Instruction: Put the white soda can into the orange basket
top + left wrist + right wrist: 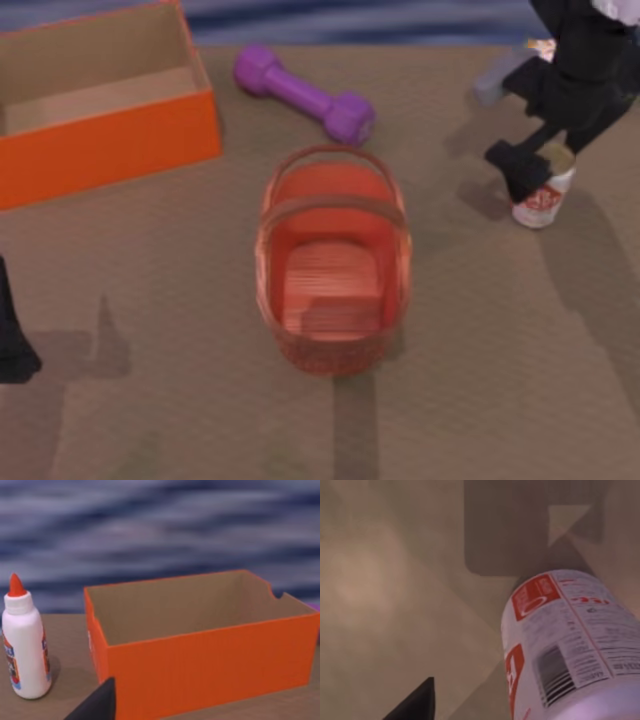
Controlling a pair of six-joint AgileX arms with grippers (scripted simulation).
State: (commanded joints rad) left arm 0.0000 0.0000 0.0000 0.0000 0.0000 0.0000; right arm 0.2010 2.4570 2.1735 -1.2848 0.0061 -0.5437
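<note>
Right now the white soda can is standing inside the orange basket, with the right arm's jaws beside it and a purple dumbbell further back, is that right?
Not quite. The white soda can stands on the table, to the right of the orange basket, not inside it; the basket holds nothing. The top view shows this. The rest holds: the right gripper is at the can and the purple dumbbell lies further back.

White soda can [570, 645] smooth, glossy printed label; orange basket [333, 262] woven-look plastic; box [210, 645] matt cardboard.

The brown table [180, 400] bears the orange basket [333, 355], orange box [110, 145], purple dumbbell [305, 95], white soda can [543, 205] and glue bottle [25, 645].
</note>
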